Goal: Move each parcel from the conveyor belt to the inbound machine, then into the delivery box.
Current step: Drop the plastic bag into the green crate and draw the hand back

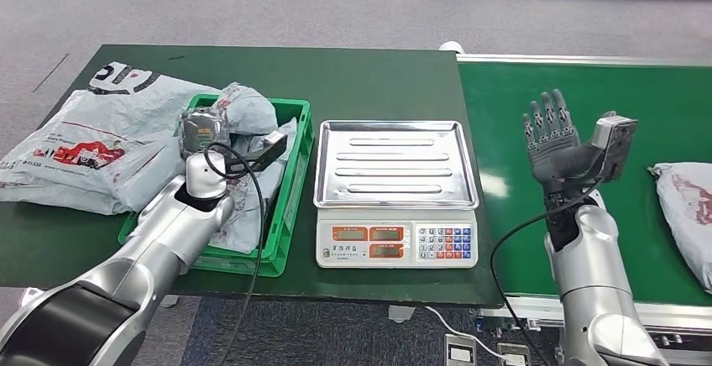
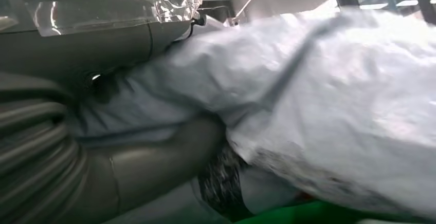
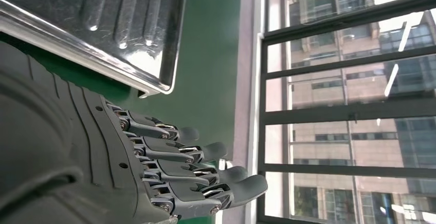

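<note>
Over on the left, the left hand (image 1: pixel 204 128) sits inside the green delivery box (image 1: pixel 294 183), and the left wrist view shows a crumpled grey parcel (image 2: pixel 308 111) pressed right up against it; whether the fingers actually grip it cannot be told. More grey bags (image 1: pixel 101 143) lie on the desk (image 1: pixel 361 81) just beside the box. In the middle, the inbound machine (image 1: pixel 396 194) shows a bare steel tray. On the right, the right hand (image 1: pixel 556 141) hovers above the conveyor belt (image 1: pixel 512 114), fingers straight and spread, holding nothing. Another parcel (image 1: pixel 687 206), grey with red print, lies further right, apart from that hand.
</note>
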You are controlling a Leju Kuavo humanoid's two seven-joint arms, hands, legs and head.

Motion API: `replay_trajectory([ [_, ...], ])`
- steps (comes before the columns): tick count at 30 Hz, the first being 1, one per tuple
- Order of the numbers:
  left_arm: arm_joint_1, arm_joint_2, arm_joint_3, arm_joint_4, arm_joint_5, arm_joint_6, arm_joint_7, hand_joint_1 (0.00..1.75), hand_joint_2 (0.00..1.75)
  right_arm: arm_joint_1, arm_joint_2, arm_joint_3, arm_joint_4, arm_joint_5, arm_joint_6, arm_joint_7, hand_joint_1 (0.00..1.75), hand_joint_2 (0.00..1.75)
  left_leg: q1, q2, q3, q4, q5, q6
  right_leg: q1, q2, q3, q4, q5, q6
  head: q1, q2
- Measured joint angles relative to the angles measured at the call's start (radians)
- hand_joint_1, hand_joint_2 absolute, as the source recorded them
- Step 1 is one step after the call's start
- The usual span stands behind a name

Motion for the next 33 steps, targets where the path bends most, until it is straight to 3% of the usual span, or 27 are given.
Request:
replay_trajectory([
  [11, 0.033, -0.048, 0.093, -0.058, -0.022, 0.094, -0.075, 0.0, 1.75, 0.019, 0.003, 0.0, -0.006, 0.129, -0.074, 0.036, 0.0, 0.0, -0.001, 0.0, 0.0, 0.0, 0.0, 0.0, -0.001, -0.001, 0.0, 0.0, 0.0, 0.0, 0.0, 0.0],
  [15, 0.042, -0.062, 0.114, -0.084, -0.023, 0.1, -0.097, 0.0, 1.75, 0.025, 0.004, 0.0, -0.012, 0.171, -0.097, 0.046, 0.0, 1.75, -0.001, 0.0, 0.0, 0.0, 0.0, 0.0, -0.001, 0.0, 0.0, 0.0, 0.0, 0.0, 0.0, 0.0],
  [19, 0.073, -0.088, 0.133, -0.145, -0.022, 0.128, -0.162, 0.0, 1.75, 0.035, 0.004, 0.0, -0.022, 0.314, -0.194, 0.076, 0.0, 1.75, -0.001, -0.001, 0.0, 0.0, 0.0, 0.0, -0.001, -0.001, 0.0, 0.0, 0.0, 0.0, 0.0, 0.0],
  [23, 0.128, -0.125, 0.139, -0.264, 0.047, 0.09, -0.277, 0.0, 1.75, 0.033, 0.002, -0.004, -0.021, 0.442, -0.265, 0.087, 0.0, 1.75, -0.001, 0.0, 0.0, 0.0, 0.0, 0.0, -0.001, 0.0, 0.0, 0.0, 0.0, 0.0, 0.0, 0.0],
  [27, 0.19, -0.149, 0.143, -0.417, 0.27, 0.014, -0.434, 0.0, 1.75, 0.006, -0.016, -0.007, 0.01, 0.562, -0.351, 0.1, 0.0, 1.75, -0.002, 0.0, 0.0, 0.0, -0.001, 0.001, -0.002, 0.0, -0.001, -0.001, 0.0, 0.0, 0.0, 0.0],
  [33, 0.262, -0.15, 0.148, -0.594, 0.767, -0.177, -0.614, 0.0, 1.75, 0.012, -0.071, -0.007, 0.067, 0.866, -0.612, 0.214, 0.0, 1.75, -0.002, 0.0, 0.0, 0.0, -0.001, 0.001, -0.002, 0.0, -0.001, -0.001, -0.001, 0.001, 0.0, 0.0],
])
